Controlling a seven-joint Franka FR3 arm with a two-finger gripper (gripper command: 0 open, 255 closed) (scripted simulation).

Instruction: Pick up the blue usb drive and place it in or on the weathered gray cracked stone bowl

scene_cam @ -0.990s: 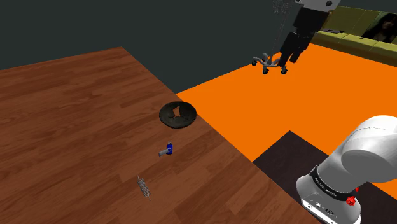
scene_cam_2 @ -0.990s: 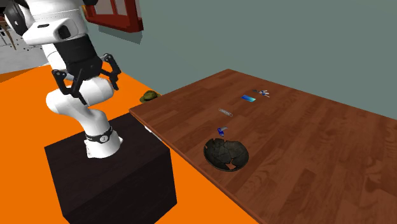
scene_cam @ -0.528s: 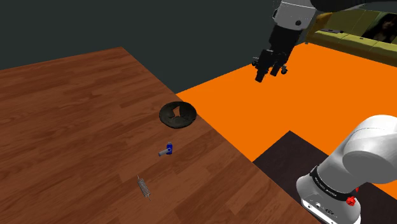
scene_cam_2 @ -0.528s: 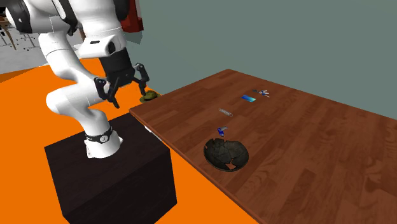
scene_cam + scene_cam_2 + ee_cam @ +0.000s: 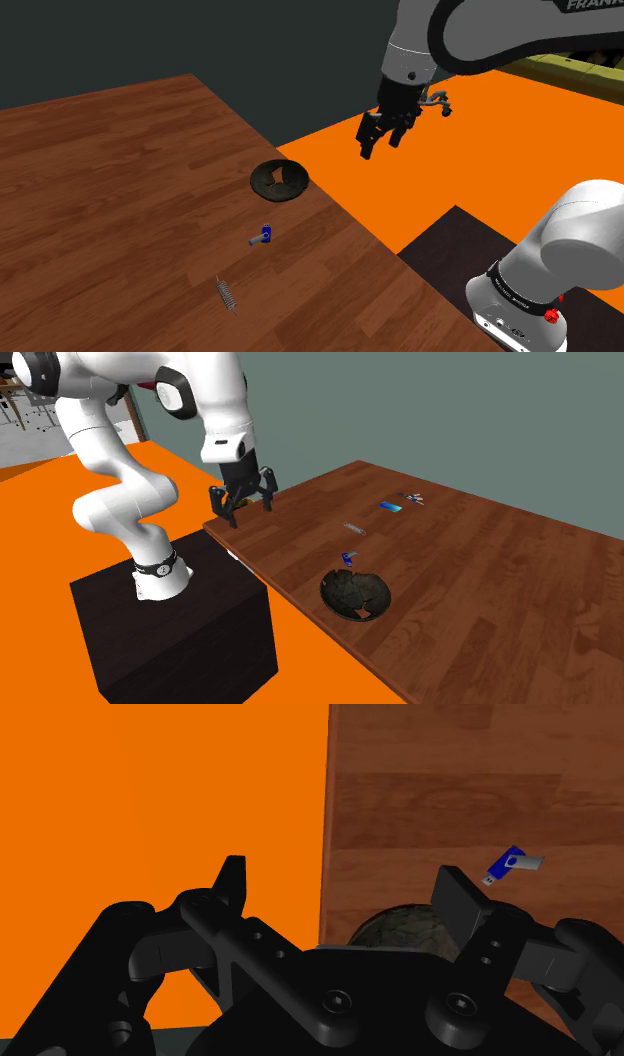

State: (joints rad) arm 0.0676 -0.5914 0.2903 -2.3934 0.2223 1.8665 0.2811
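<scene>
Your gripper [image 5: 380, 143]: fingers stood apart, nothing between them, up near the wooden table's [image 5: 100, 200] edge. Blue USB drive [image 5: 264, 236]: lay on the table, near the dark cracked bowl [image 5: 279, 180]. Arm [image 5: 470, 35]: lettering read "FRANK", cut off at the picture's edge.

White rounded arm [image 5: 105, 512] with dark joint bands, black claw [image 5: 251, 514], small red dot

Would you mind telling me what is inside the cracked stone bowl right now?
No object shows inside the bowl, just its dark cracked surface. The blue usb drive lies on the table beside it. In the wrist view the gripper covers most of the bowl.
</scene>
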